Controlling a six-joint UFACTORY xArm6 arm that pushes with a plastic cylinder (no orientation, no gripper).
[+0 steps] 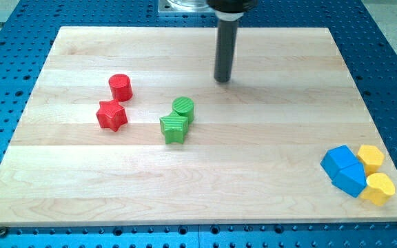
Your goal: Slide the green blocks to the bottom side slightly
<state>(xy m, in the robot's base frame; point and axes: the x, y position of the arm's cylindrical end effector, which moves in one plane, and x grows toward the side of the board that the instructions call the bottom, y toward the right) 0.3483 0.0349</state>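
Note:
A green cylinder [183, 108] and a green star-shaped block [174, 128] sit touching each other near the middle of the wooden board [267, 158], the star toward the view's bottom left of the cylinder. My tip [222, 80] rests on the board toward the view's top, up and to the right of the green cylinder, apart from it by about a block's width.
A red cylinder [120, 87] and a red star-shaped block [112, 115] lie to the left of the green blocks. At the bottom right corner, two blue blocks [344, 170] touch two yellow blocks [375, 173]. A blue perforated table surrounds the board.

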